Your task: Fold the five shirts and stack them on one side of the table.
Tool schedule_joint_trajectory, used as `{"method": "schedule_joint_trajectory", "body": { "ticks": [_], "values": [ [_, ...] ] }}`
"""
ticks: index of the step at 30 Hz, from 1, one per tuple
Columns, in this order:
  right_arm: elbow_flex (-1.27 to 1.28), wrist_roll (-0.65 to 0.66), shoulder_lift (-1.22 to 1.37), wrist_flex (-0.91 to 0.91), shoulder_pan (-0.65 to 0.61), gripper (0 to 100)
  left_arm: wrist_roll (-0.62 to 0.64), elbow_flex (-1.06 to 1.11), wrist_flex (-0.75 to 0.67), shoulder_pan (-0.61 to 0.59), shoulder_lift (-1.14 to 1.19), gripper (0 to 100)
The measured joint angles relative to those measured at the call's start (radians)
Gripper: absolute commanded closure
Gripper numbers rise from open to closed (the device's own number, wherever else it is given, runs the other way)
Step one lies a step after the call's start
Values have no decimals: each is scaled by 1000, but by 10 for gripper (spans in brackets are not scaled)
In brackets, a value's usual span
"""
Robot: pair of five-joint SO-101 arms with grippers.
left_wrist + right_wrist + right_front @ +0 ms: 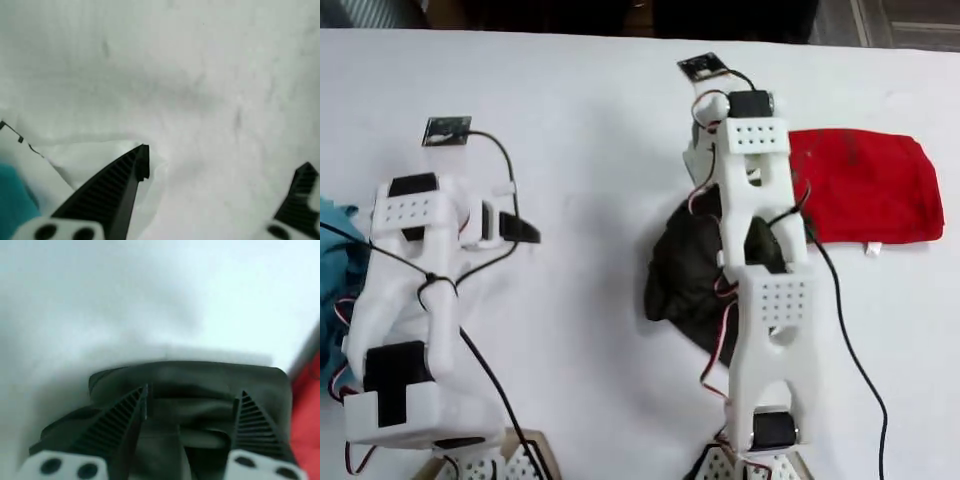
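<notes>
Folded red fabric shirt (865, 185) lay flat on the white table (590, 120), approx. rectangular, long axis running side to side across the table. Crumpled near-black fabric shirt (670, 280) sat just left of the red shirt; an arm hid whether the two touched. It was bunched w/ no clear front, its lump longer near-to-far, i.e. crosswise to the red shirt. Right gripper (194, 392) was just left of the red shirt, over the near-black one, fingers spread wide w/ dark cloth showing btwn them, nothing pinched. Left gripper (223, 167) was well left of the red shirt over bare table, fingers wide apart & empty. Bunched teal fabric heap (335, 250) lay farthest left of the red shirt, at the table's edge.
</notes>
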Motion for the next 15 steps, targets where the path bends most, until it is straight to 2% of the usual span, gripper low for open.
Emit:
{"method": "schedule_joint_trajectory", "body": {
  "ticks": [4, 9, 15],
  "values": [
    [-133, 0, 25, 61, -14, 741, 0, 2, -29, 0, 8, 562],
    [-130, 3, 23, 64, -18, 748, 0, 3, -31, 0, 66, 562],
    [34, 157, -43, 66, -20, 776, 0, 3, -31, 0, 94, 562]
  ]
}}
